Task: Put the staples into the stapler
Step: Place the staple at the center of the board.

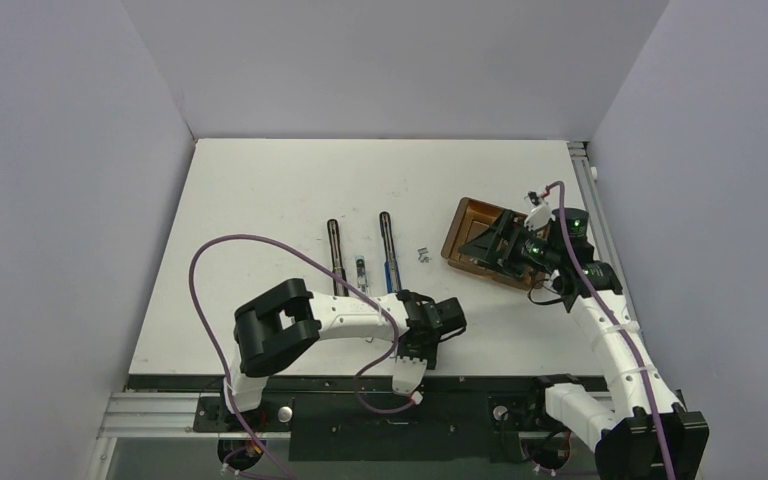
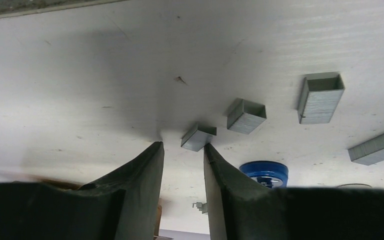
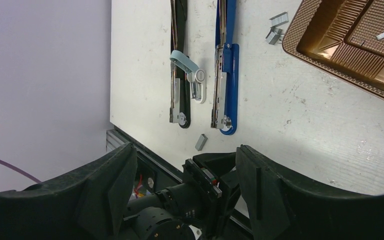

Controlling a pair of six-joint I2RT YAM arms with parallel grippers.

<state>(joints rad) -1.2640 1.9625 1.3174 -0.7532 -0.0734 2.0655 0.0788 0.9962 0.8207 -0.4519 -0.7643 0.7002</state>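
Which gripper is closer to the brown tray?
Right. The right gripper hangs right at the brown tray; the left gripper is well away from it, low near the table's front edge.

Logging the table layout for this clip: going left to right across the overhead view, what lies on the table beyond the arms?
black stapler, opened flat → small pale blue tool → blue stapler, opened flat → loose staples → brown tray
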